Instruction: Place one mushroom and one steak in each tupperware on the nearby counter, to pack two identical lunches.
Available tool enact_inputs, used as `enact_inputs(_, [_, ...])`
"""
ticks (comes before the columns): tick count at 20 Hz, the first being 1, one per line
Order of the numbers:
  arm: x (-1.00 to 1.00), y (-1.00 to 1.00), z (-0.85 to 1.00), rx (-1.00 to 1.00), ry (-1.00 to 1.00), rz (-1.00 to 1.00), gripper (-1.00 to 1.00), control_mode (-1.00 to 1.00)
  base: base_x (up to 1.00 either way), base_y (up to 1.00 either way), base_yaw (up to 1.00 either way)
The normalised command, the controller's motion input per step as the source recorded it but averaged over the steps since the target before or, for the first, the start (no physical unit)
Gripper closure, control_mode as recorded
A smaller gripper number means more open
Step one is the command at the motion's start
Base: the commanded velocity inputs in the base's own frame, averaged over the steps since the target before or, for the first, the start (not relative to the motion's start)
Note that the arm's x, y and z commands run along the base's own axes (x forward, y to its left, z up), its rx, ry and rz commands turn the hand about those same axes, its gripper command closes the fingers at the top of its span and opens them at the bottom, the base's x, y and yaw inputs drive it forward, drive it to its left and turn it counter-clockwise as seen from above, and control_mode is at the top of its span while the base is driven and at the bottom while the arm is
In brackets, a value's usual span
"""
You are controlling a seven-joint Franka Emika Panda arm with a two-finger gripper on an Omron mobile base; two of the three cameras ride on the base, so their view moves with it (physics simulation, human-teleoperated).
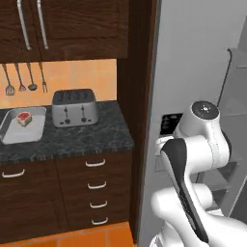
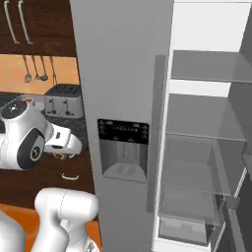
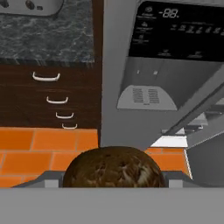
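While the arm (image 1: pixel 195 159) stands bent in front of the grey fridge door (image 2: pixel 123 98), its gripper (image 3: pixel 113 183) carries a brown, speckled mushroom (image 3: pixel 113 168), which bulges up between the fingers at the bottom of the hand view; the jaws are spread wide around it and pinch it from both sides. On the dark speckled counter (image 1: pixel 82 137) to the left sits a clear tupperware (image 1: pixel 26 132) with a red steak (image 1: pixel 24 118) inside, and a silver toaster (image 1: pixel 75 108) stands just beside it. Below the hand lies orange tiled floor (image 3: pixel 39 148). Dark wooden drawers (image 1: pixel 96 185) with silver handles run under the counter. Next to the closed door, the fridge's other side stands open, showing pale shelves (image 2: pixel 202 113).
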Motion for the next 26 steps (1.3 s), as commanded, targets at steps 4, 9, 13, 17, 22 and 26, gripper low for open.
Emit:
enact_inputs(4, [0.0, 0.0, 0.0, 0.0, 0.0, 0.0, 1.0, 1.0, 0.07, 1.0, -0.09])
enact_inputs(9, [0.0, 0.0, 0.0, 0.0, 0.0, 0.0, 1.0, 1.0, 0.4, 1.0, -0.05])
enact_inputs(13, [0.0, 0.0, 0.0, 0.0, 0.0, 0.0, 1.0, 1.0, 0.73, 1.0, -0.04])
enact_inputs(17, [0.0, 0.0, 0.0, 0.0, 0.0, 0.0, 1.0, 1.0, 0.71, 1.0, -0.04])
enact_inputs(22, [0.0, 0.0, 0.0, 0.0, 0.0, 0.0, 1.0, 1.0, 0.67, 1.0, -0.04])
enact_inputs(26, [0.0, 0.0, 0.0, 0.0, 0.0, 0.0, 1.0, 1.0, 0.64, 0.69, -0.07])
